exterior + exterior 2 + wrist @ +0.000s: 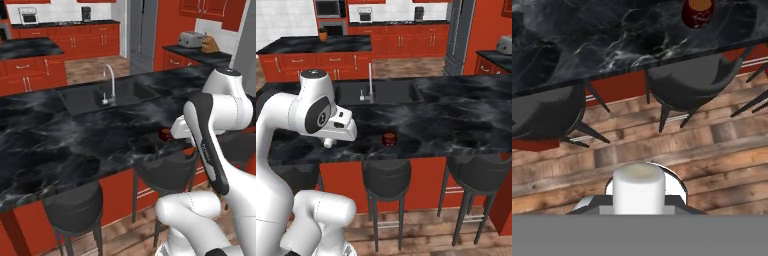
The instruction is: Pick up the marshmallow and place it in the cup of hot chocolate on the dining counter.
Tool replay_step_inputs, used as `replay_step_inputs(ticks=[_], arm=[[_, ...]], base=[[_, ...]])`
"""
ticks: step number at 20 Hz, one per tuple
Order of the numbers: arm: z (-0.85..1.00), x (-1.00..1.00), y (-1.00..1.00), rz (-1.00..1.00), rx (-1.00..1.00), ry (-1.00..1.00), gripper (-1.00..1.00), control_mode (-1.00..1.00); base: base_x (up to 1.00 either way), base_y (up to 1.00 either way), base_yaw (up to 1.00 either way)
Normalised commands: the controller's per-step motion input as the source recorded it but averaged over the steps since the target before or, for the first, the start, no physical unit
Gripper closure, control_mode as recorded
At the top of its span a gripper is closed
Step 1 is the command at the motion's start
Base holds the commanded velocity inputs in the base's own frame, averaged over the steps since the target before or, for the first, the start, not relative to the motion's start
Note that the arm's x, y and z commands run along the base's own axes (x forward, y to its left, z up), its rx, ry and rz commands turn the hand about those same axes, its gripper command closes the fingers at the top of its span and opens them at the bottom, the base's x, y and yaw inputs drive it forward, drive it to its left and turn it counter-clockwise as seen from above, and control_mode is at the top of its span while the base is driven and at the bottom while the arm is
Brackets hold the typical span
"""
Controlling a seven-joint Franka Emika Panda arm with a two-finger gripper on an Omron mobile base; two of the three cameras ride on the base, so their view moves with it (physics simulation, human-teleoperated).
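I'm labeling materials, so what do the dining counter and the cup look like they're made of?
Dining counter: polished black marble or stone-look slab, going by white veins and soft sheen. Cup of hot chocolate: likely glazed ceramic, dark red and glossy with rounded walls.

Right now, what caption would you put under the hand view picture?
The marshmallow held above wooden floor, with the cup of hot chocolate waiting on the dining counter.

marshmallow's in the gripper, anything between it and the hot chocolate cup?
Nothing visible. In the hand view the marshmallow sits in the gripper, over the wood floor short of the dining counter. The cup of hot chocolate stands near that counter's front edge, with only bare counter around it.
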Motion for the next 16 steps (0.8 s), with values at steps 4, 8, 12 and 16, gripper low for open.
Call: replay_step_inputs(ticks=[4, 8, 12, 16], arm=[[0.00, 0.00, 0.00, 0.00, 0.00, 0.00, 1.00, 1.00], [0.00, 0.00, 0.00, 0.00, 0.00, 0.00, 1.00, 1.00], [0.00, 0.00, 0.00, 0.00, 0.00, 0.00, 1.00, 1.00], [0.00, 0.00, 0.00, 0.00, 0.00, 0.00, 1.00, 1.00]], base=[[0.03, -0.75, 0.20], [0.19, -0.58, 0.20], [0.42, -0.32, 0.19], [0.54, -0.17, 0.17]])
